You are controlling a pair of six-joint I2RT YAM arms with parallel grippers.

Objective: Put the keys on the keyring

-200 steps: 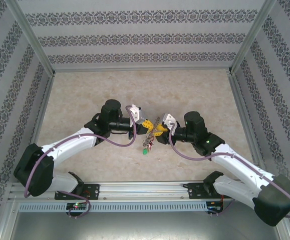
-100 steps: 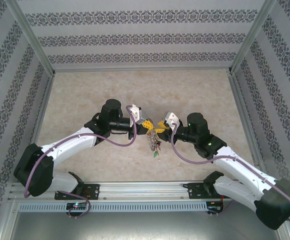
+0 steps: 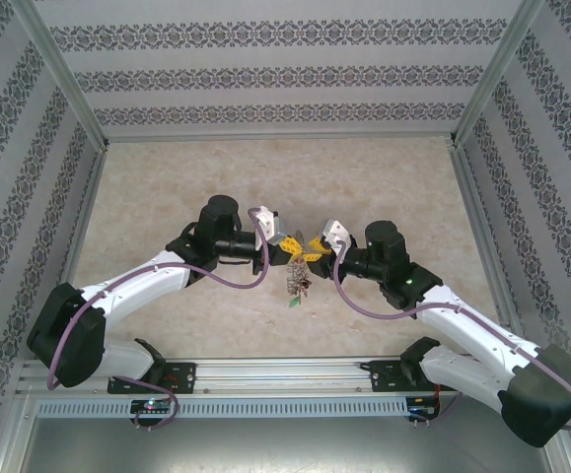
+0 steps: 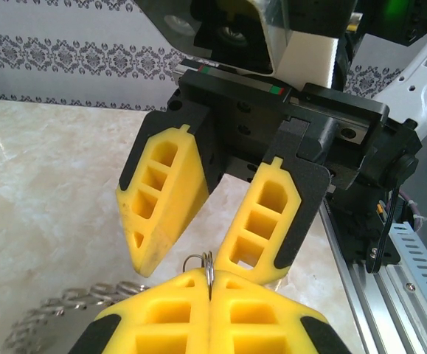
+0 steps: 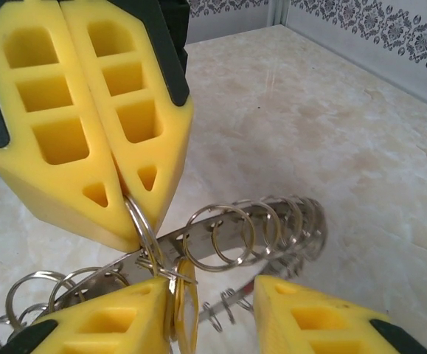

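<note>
Threading judged delicate: keyring [image 5: 198, 237] was pinched tight in left gripper [image 4: 209, 280]; right gripper [image 5: 213, 291] was parted; slow alignment was needed.

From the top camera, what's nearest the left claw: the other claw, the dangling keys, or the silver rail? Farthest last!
1. keyring: held by the shut left gripper, dangling just under it.
2. right gripper: facing it on its right, almost as close.
3. silver rail: at the near edge, farthest.
</note>
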